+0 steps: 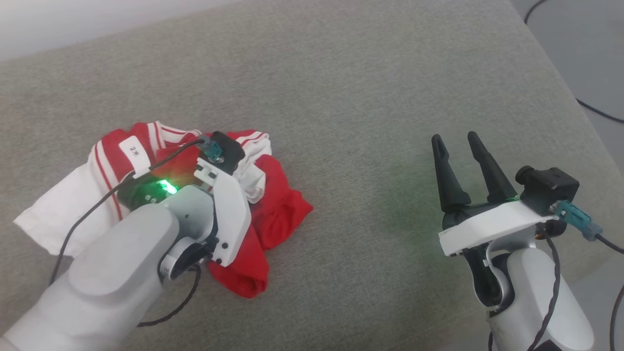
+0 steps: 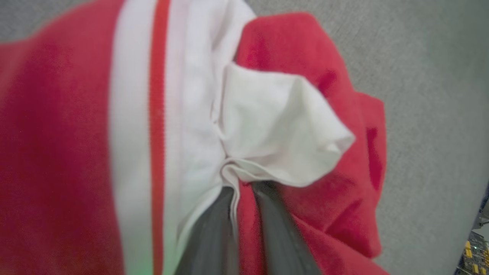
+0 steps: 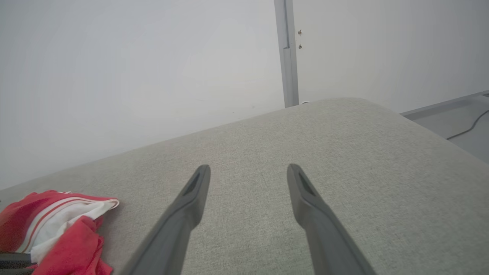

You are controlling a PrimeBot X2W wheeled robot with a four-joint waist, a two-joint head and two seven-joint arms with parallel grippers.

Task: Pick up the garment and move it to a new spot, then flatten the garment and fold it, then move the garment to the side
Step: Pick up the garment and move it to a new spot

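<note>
The garment (image 1: 278, 209) lies crumpled at the left of the grey cushion (image 1: 341, 87), red with white panels and red-and-white striped trim. My left arm reaches down over it, so the wrist hides the fingers in the head view. In the left wrist view my left gripper (image 2: 242, 187) is shut on a white fold of the garment (image 2: 279, 126), with red cloth bunched around the dark fingers (image 2: 214, 229). My right gripper (image 1: 454, 139) hovers open over bare cushion well to the right, nothing between its fingers. From the right wrist, the right gripper (image 3: 248, 170) points across the cushion, the garment (image 3: 57, 225) at lower left.
The cushion's right edge (image 1: 560, 83) drops to a grey floor where a dark cable (image 1: 599, 112) runs. A pale wall (image 3: 153, 57) with a grey vertical post (image 3: 288, 57) stands behind the cushion's far edge.
</note>
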